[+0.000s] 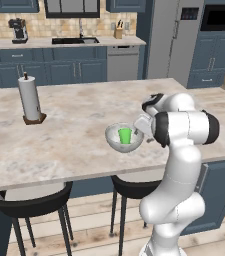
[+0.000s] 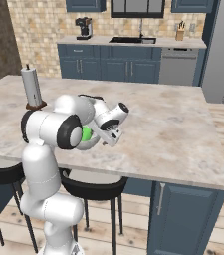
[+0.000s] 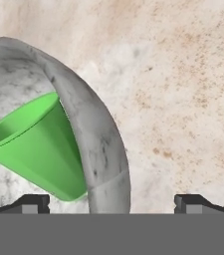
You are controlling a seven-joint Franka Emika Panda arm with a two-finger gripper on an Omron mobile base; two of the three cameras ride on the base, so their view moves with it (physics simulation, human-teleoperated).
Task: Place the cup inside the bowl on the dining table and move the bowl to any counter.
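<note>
One small bright-green cup (image 1: 125, 135), plain and handleless, sits inside the bowl (image 1: 115, 141), a deep, round, translucent grey-white vessel with dark speckles. Seen from the hand, the cup leans against the bowl's inner wall, its tapered base low and its mouth tipped away. The bowl rests on the desk (image 1: 79, 145), a beige-grey marbled island top, near its front edge above the black stools (image 1: 31, 205). The claw (image 3: 112, 201) stands wide open with one fingertip (image 3: 31, 203) on each side of the bowl's rim, apparently not touching it.
</note>
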